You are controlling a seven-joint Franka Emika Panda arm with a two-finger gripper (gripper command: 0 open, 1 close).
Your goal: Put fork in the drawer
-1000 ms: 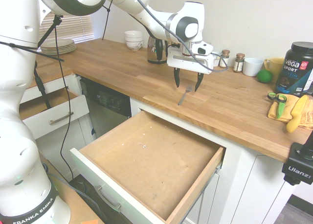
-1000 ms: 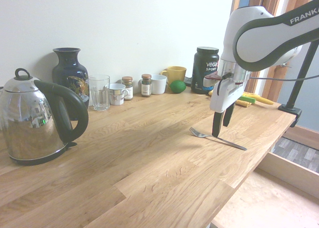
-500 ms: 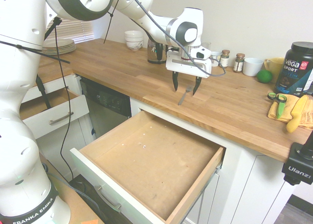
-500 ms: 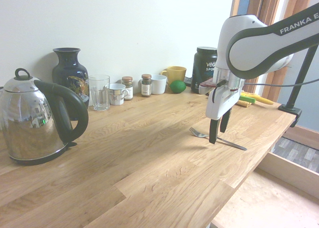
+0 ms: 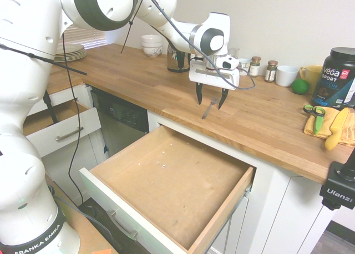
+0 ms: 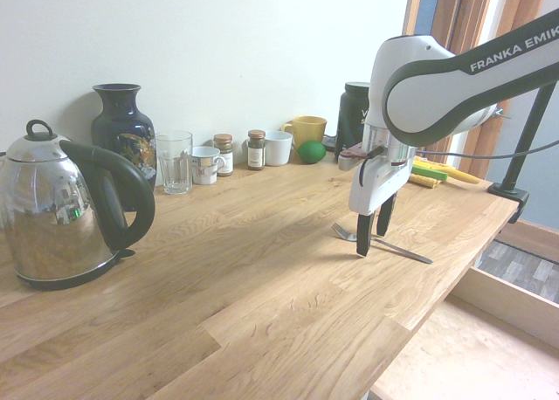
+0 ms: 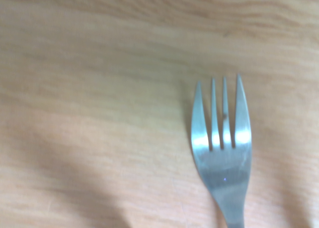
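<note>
The fork [image 5: 209,108] lies flat on the wooden tabletop [image 5: 266,118], right of centre in the second exterior view, tines pointing toward the left of that frame. Over its tine end hangs the hand [image 5: 209,103] — fingers spread wide, pointing straight down, one on either side of the fork, gripping nothing. The drawer [image 5: 172,182] stands pulled out below the tabletop edge — lower middle of the first exterior view.
</note>
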